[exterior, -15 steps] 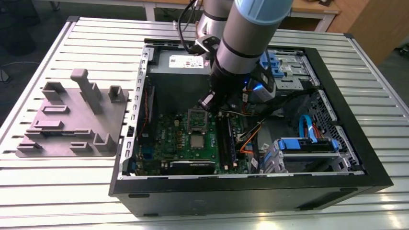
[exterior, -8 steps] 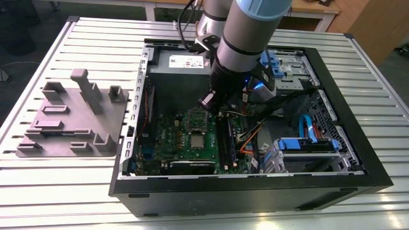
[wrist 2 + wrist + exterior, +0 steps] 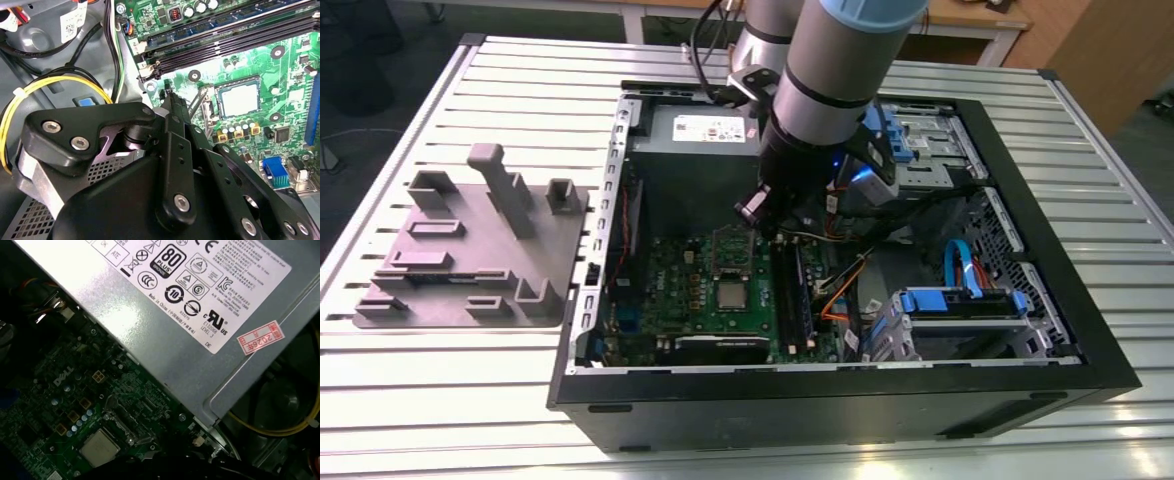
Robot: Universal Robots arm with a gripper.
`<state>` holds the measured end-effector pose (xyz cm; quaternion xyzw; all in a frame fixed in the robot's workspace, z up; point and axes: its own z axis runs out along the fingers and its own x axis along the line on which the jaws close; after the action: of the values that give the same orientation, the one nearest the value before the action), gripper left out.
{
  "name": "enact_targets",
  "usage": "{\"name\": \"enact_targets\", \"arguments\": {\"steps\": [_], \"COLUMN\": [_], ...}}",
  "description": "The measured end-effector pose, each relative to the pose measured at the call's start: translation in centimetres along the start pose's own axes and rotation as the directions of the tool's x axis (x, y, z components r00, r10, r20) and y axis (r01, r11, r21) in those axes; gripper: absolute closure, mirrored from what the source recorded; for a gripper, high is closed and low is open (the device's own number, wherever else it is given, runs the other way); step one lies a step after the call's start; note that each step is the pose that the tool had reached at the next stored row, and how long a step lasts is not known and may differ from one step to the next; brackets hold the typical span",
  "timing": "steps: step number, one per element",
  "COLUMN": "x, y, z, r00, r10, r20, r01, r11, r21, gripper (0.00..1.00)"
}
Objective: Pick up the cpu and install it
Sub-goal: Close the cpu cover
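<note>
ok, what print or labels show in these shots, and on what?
Located rather than quoted:
Power-supply box: white label with certification marks and fine print, first wrist view.
On that label: red sticker with stamped digits.
Motherboard: white maker's logo.
Cable tag, second wrist view: barcode and print, too small to read.

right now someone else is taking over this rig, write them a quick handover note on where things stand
Gripper: inside the open computer case, above the motherboard; nothing seen between its fingers.
Cpu: lies flat in its socket on the motherboard, silver top up; also seen in both wrist views. The gripper is apart from it, to one side.
Done: the cpu appears placed in the socket.
Left: the socket's retention frame looks raised beside the cpu in the first wrist view, so locking seems undone. I cannot tell whether the chip is fully seated.
Grey tray: outside the case, on the table.
</note>
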<state>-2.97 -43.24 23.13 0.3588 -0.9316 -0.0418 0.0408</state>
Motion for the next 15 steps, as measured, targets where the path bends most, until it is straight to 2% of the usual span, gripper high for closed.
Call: {"name": "enact_targets", "arguments": {"steps": [6, 15], "x": [0.02, 0.02], "y": [0.03, 0.04], "z": [-0.05, -0.08], "r00": [0.9999, 0.9982], "r10": [-0.011, -0.057], "r20": [-0.0092, -0.0152], "r01": [0.011, 0.057], "r11": [0.9999, 0.9983], "r21": [0.0092, 0.0112], "gripper": [0.9, 0.9]}}
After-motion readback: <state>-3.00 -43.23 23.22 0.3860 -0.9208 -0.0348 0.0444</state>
